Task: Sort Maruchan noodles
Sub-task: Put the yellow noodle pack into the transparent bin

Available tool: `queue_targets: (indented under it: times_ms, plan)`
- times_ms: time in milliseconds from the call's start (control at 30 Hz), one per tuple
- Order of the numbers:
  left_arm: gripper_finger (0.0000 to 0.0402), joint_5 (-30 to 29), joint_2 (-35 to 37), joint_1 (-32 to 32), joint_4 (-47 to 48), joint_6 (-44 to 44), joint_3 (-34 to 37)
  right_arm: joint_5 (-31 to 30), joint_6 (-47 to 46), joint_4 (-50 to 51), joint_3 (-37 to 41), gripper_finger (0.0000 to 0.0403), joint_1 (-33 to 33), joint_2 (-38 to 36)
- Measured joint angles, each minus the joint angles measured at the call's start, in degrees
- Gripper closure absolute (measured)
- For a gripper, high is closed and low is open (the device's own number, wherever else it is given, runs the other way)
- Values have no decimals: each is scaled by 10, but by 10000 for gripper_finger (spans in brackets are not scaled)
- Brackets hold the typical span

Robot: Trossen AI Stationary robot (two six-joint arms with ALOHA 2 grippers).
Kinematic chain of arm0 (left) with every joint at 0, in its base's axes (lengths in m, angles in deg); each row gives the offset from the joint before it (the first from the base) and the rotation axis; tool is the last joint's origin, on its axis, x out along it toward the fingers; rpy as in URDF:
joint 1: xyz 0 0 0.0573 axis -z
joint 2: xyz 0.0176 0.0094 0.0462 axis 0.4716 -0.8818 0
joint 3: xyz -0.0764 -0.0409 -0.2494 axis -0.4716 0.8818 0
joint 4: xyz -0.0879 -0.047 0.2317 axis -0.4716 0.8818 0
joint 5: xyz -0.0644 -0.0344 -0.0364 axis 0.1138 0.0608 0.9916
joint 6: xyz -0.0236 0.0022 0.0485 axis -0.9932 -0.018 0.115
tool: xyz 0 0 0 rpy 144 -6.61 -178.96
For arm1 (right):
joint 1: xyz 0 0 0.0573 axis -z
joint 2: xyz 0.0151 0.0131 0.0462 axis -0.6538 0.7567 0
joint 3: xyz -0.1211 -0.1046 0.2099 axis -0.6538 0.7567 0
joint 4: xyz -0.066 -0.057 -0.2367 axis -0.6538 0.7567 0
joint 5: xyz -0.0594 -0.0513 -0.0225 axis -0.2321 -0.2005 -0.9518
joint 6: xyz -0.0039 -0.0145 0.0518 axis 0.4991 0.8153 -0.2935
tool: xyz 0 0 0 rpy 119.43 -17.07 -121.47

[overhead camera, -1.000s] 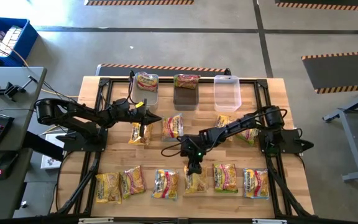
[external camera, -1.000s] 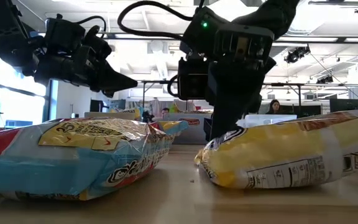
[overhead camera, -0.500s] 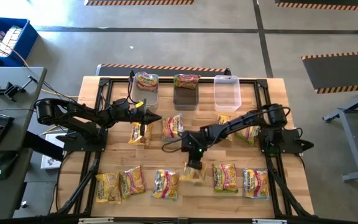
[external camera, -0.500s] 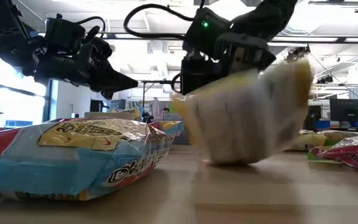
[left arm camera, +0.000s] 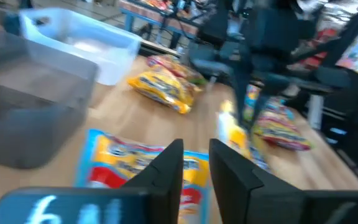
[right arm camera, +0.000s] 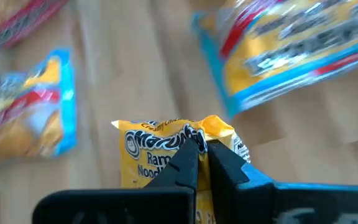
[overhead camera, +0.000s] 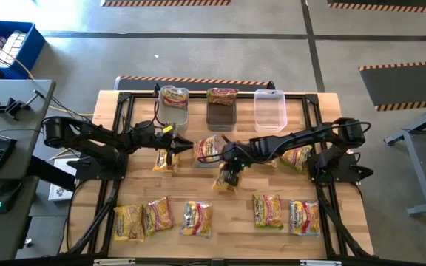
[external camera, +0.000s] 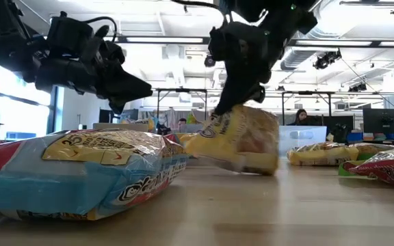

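My right gripper (overhead camera: 230,164) hangs over the table's middle, shut on a yellow Maruchan packet (overhead camera: 225,179); the same packet (external camera: 237,142) shows in the low view. My left gripper (overhead camera: 186,144) hovers left of centre, pointing level toward the right arm. Its fingers (left arm camera: 196,168) stand slightly open with nothing between them. Below and ahead of it lies a blue-edged packet (overhead camera: 207,150). Another packet (overhead camera: 166,159) lies flat to its left. Several packets form a front row (overhead camera: 197,219). My right gripper pinches the yellow packet's upper crimped edge (right arm camera: 219,127) between its two fingers, coming from above and slanting down. The packet hangs tilted below the fingers. Whether its lower end (external camera: 252,169) is clear of the table, I cannot tell.
Three tubs stand along the far edge. The left tub (overhead camera: 174,103) and the dark middle tub (overhead camera: 222,107) each hold a packet, and the clear right tub (overhead camera: 270,109) shows none. Two packets (overhead camera: 296,157) lie under the right arm. The front row has a gap where bare wood (overhead camera: 231,218) shows.
My right gripper has taken hold of the yellow packet in the front row. It has risen and gone toward the far edge with it. The packet has tipped up off the table and now hangs below the fingers near the table's middle.
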Motion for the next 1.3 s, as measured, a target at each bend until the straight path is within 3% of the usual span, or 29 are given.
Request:
queue_targets:
  times_ms: [267,533,900,1300]
  plan:
    - [264,-74,0,71,4,-42,0,-109,-4,-39,0,402,-12,-9]
    - [230,-85,0,109,52,-84,0,-167,22,-132,-1,403,-15,-13]
    - [193,-164,0,140,58,-89,0,-215,60,-205,-1,403,-15,-13]
    - [181,-145,0,142,59,-98,-16,-244,71,-247,-1,403,-15,-13]
